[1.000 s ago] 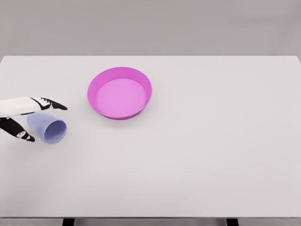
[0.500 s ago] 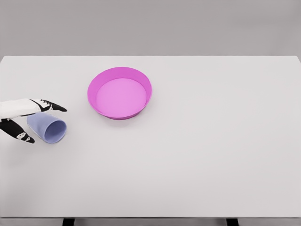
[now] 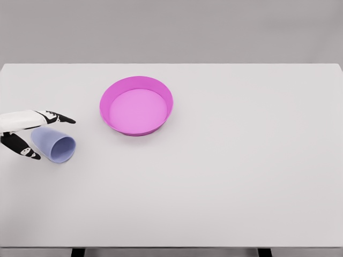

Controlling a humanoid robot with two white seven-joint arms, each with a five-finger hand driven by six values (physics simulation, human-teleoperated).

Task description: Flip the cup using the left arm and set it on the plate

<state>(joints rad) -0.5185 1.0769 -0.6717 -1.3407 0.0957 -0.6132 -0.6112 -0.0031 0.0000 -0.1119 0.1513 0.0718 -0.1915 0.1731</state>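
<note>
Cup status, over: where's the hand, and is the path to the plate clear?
Left hand straddles cup, fingers open, no grasp yet. Cup on its side, mouth toward camera. Plate empty, nothing between.

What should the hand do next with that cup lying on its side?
Probably close its fingers around the cup. The left hand straddles its closed end, fingers above and thumb below, seemingly not gripping yet. The cup lies with its mouth facing right and toward the camera, and the pink plate sits apart, up and right. A firm hold must come before lifting and turning.
</note>
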